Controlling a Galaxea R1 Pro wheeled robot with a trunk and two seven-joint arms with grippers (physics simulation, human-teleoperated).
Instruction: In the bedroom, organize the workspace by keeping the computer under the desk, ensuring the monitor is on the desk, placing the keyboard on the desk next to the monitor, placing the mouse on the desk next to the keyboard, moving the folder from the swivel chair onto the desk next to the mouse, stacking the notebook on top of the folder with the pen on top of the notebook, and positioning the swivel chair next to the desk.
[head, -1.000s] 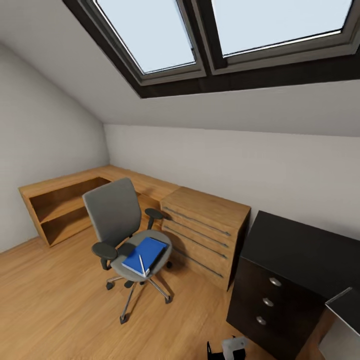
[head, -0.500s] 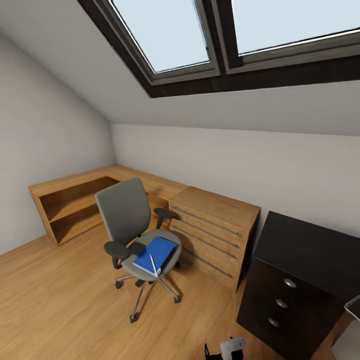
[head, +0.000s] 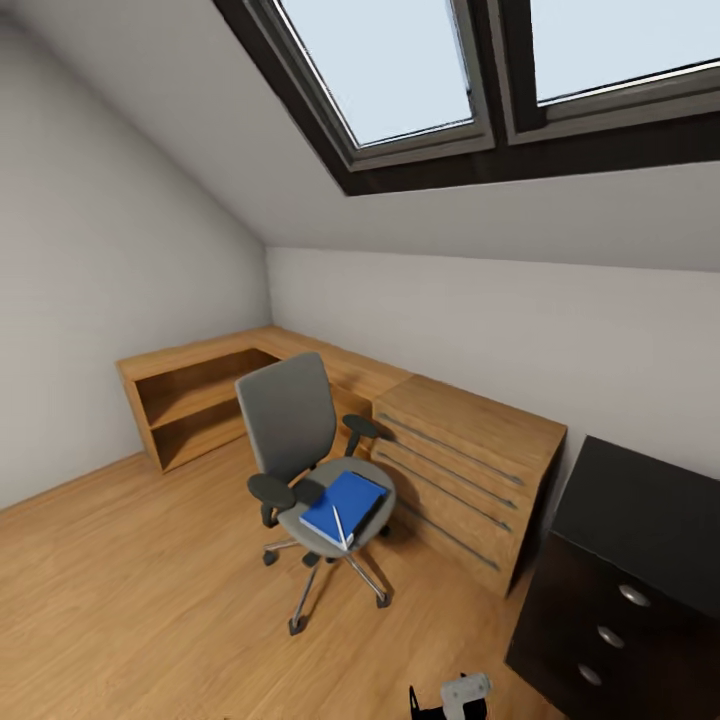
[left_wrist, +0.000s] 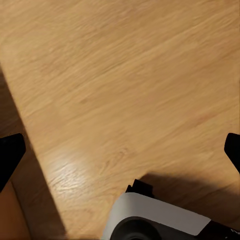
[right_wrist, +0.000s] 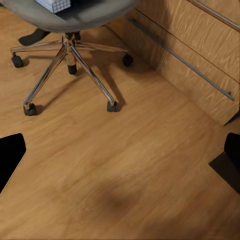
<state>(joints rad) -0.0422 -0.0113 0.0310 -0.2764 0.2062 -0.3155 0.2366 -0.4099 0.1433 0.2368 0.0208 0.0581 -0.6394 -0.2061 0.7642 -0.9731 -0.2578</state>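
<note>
Fetching the folder (head: 343, 506) looks like the step in hand: bright blue, flat, black-spined, it lies on the seat of the swivel chair (head: 290, 420) with a thin pale pen-like stick across its near corner. That grey chair stands on the oak floor (head: 140, 590) just beside the oak dresser (head: 470, 470), with the black desk (head: 640, 520) further right. Both grippers, left gripper (left_wrist: 120, 150) and right gripper (right_wrist: 120, 150), hang spread wide over bare floor, holding nothing. Next, I judge, the robot must roll closer before reaching.
</note>
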